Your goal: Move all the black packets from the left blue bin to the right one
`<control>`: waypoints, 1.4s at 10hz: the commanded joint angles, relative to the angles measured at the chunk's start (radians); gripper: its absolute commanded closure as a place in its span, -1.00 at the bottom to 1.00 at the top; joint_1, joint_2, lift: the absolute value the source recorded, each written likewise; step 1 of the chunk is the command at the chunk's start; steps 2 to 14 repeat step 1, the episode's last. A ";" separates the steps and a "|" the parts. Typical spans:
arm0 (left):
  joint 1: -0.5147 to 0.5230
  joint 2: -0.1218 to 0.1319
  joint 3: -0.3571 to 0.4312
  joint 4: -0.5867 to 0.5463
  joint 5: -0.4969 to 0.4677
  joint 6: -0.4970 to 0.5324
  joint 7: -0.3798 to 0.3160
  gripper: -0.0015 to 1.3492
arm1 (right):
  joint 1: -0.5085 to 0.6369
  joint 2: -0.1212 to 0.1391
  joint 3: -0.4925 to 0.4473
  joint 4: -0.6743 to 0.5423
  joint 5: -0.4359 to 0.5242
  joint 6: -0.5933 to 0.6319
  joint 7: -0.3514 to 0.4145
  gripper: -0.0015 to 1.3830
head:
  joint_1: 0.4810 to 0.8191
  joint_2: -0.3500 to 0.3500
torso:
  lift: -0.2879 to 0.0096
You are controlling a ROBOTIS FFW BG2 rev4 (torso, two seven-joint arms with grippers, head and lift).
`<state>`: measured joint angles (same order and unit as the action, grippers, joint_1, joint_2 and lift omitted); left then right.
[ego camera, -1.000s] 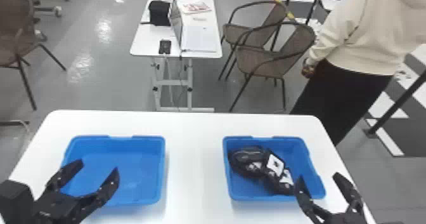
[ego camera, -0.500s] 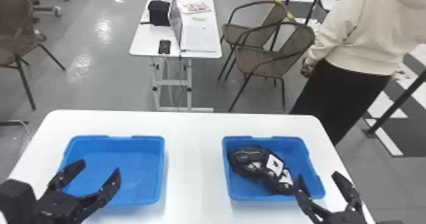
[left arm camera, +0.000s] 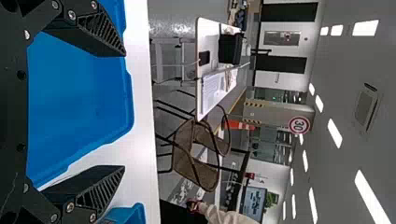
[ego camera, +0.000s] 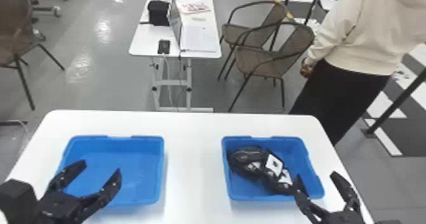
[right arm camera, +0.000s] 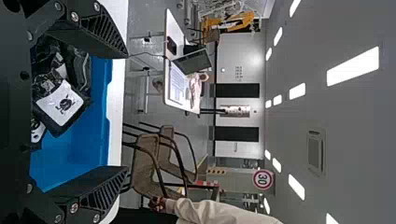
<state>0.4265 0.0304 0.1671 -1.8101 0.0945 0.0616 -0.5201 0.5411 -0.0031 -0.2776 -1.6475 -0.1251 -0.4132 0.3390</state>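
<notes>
L gripper point(ego camera: 100, 166), R gripper point(ego camera: 316, 175), blk pkts point(ego camera: 248, 158): no clear shift in pos. vs. earlier head-view frames.
L gripper: fingers spread wide, over near part of L bin; bin floor visible btwn them in head & L wrist views.
R gripper: fingers spread wide, at near R corner of R bin; inner finger by near end of pile, contact can't be told; outer finger beyond R rim in head view. R wrist view shows part of pile and blue bin floor btwn fingers.
Blk pkts: all seen lie in R bin, heaped & overlapping, diag. from far L corner twd near R; exact no. can't be told.
Wht labels point(right arm camera: 64, 103): on some pkts, facing up; one w/ blk emblem.
L bin point(ego camera: 136, 166): blue, upright, smooth floor visible.
R bin point(ego camera: 296, 153): blue, upright, well apart from L bin; floor exposed at far R.
Wht table point(ego camera: 193, 150): under both bins.
Bkgd.: 2nd table point(ego camera: 144, 45) w/ laptop point(ego camera: 176, 22) & blk box point(ego camera: 158, 14); brown chairs point(ego camera: 263, 60) just R of it.
</notes>
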 commanded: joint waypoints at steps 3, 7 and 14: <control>0.001 -0.001 0.000 0.001 0.001 0.001 -0.001 -0.74 | 0.002 0.004 0.002 0.000 -0.001 0.001 0.000 -0.74 | 0.27 -0.41 | 0.93; 0.001 -0.001 0.000 0.001 0.001 0.001 -0.001 -0.74 | 0.002 0.004 0.002 0.000 -0.001 0.001 0.000 -0.74 | 0.27 -0.41 | 0.93; 0.001 -0.001 0.000 0.001 0.001 0.001 -0.001 -0.74 | 0.002 0.004 0.002 0.000 -0.001 0.001 0.000 -0.74 | 0.27 -0.41 | 0.93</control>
